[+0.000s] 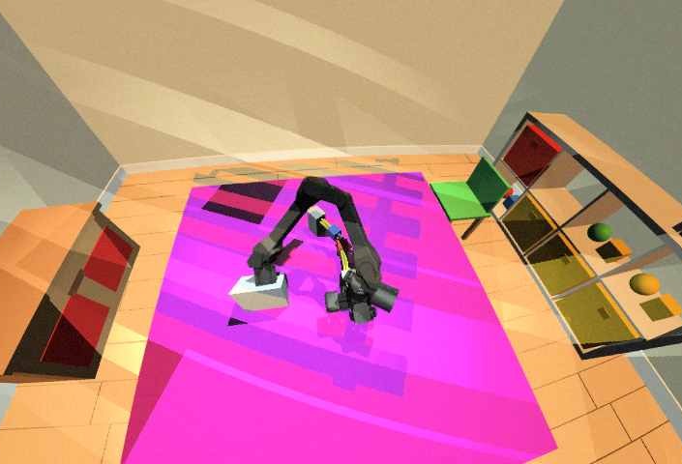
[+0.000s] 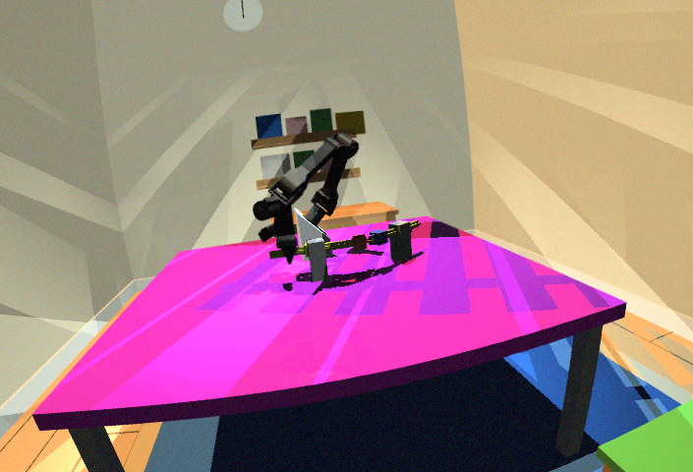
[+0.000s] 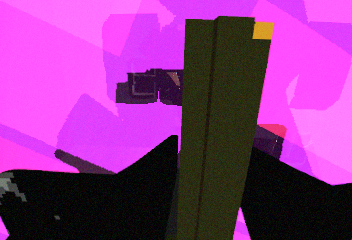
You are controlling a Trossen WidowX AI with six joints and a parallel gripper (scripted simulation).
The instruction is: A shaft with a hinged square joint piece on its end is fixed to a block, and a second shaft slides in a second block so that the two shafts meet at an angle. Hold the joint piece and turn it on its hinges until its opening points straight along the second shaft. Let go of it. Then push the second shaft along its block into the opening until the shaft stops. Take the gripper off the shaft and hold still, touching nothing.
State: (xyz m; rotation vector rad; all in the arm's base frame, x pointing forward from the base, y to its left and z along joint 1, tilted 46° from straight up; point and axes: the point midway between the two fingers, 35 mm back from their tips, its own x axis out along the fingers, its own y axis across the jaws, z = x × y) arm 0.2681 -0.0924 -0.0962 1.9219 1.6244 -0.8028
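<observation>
The first yellow shaft (image 1: 324,222) (image 2: 414,223) runs through the far grey block (image 1: 316,224) (image 2: 401,247). A blue piece (image 1: 334,232) (image 2: 377,237) is on its end, with the red joint piece (image 1: 341,246) (image 2: 360,242) beyond it. The second shaft (image 2: 338,245) (image 3: 234,100) passes through the near grey block (image 2: 317,264). Its inner end meets the red piece; how deep it sits I cannot tell. My gripper (image 2: 289,257) (image 3: 202,143) is closed on the shaft's outer part, with no gaps beside the shaft in the wrist view. In the top view the fingertips are hidden.
The near block stands close beside my fingers. The white wedge-shaped arm base (image 1: 262,295) stands on the magenta table (image 1: 231,383) (image 2: 191,356). My arm arches over the far block and joint in the top view. A green chair (image 1: 461,197) stands beyond the table.
</observation>
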